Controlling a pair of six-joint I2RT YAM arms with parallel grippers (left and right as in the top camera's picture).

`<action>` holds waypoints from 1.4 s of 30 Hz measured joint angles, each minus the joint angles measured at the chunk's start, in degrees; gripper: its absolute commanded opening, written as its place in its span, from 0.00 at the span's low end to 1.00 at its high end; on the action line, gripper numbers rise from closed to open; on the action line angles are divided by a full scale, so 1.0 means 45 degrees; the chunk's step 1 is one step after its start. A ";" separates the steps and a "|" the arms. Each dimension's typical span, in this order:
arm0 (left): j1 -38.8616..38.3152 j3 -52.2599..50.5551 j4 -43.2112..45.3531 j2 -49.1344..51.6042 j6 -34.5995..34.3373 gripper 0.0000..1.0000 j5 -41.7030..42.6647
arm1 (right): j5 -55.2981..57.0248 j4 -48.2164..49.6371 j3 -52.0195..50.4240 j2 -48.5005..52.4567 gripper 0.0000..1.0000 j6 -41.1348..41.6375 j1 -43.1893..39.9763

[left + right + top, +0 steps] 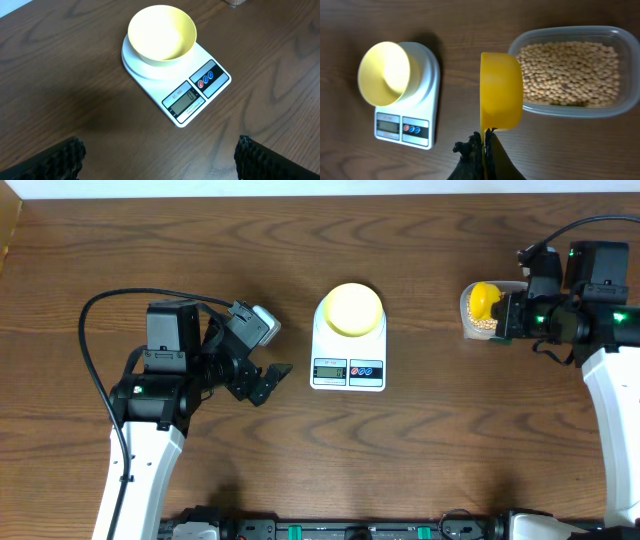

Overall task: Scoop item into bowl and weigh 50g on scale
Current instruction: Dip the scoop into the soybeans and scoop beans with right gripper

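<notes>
The right pincer [483, 146] clenches the yellow scoop [501, 92] by its handle, tipped on edge at the clear tub's [620, 102] end, beans [565, 70] inside. The left pincer [160, 161] hangs released over the counter [75, 100]. Beyond it, the bowl [161, 35] sits on the scale [200, 95], wood showing all around.

Overhead: even, medium-bright, soft shadows only. The bowl [351, 309] washes out pale, and the white strip along the top edge is near clipping.
Left wrist: sharp mid-frame, with a diffuse dark shadow patch on the table [60, 95] at left. The left fingertips [55, 160] in the bottom corners are dark and soft.
Right wrist: glare blows out the bowl's inside, and there's dark shadow upper right of the scale [427, 75]. The beans [570, 70] are crisp and the yellow scoop [501, 90] is evenly lit. The right fingers [495, 165] at bottom centre are black and defocused.
</notes>
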 measured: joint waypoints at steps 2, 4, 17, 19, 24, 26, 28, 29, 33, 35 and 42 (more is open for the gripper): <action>0.0000 0.0000 0.0000 0.0000 0.0000 0.97 0.0000 | 0.0199 -0.0126 0.0117 0.0010 0.01 0.0087 -0.0146; 0.0000 0.0000 -0.0010 0.0000 0.0000 0.98 0.0000 | 0.0311 -0.0340 0.0418 0.0019 0.01 0.0131 -0.0330; 0.0000 0.0000 -0.0015 0.0000 0.0000 0.97 0.0000 | 0.1472 -0.1316 0.2720 0.0019 0.01 -0.0044 -0.0855; 0.0000 0.0000 -0.0015 0.0000 0.0000 0.98 0.0000 | 0.1991 -0.1321 0.2744 0.0034 0.01 -0.0189 -0.0855; 0.0000 0.0000 -0.0015 0.0000 0.0000 0.97 0.0000 | 0.2773 -0.1428 0.2759 0.0291 0.01 -0.0651 -0.0855; 0.0000 0.0000 -0.0015 0.0000 0.0000 0.98 0.0000 | 0.2987 -0.1457 0.2759 0.0559 0.01 -0.0845 -0.0855; 0.0000 0.0000 -0.0015 0.0000 0.0000 0.98 0.0000 | 0.3172 -0.1462 0.2759 0.0816 0.01 -0.0942 -0.0855; 0.0000 0.0000 -0.0015 0.0000 0.0000 0.98 0.0000 | 0.3308 -0.1491 0.2759 0.0976 0.01 -0.0991 -0.0855; 0.0000 0.0000 -0.0015 0.0000 0.0000 0.98 0.0000 | 0.3628 -0.1792 0.2759 0.1564 0.01 -0.1146 -0.0855; 0.0000 0.0000 -0.0015 0.0000 0.0000 0.98 0.0000 | 0.3691 -0.1919 0.2759 0.1817 0.01 -0.1200 -0.0855; 0.0000 0.0000 -0.0015 0.0000 0.0000 0.97 0.0000 | 0.3808 -0.2006 0.2759 0.2103 0.01 -0.1345 -0.0855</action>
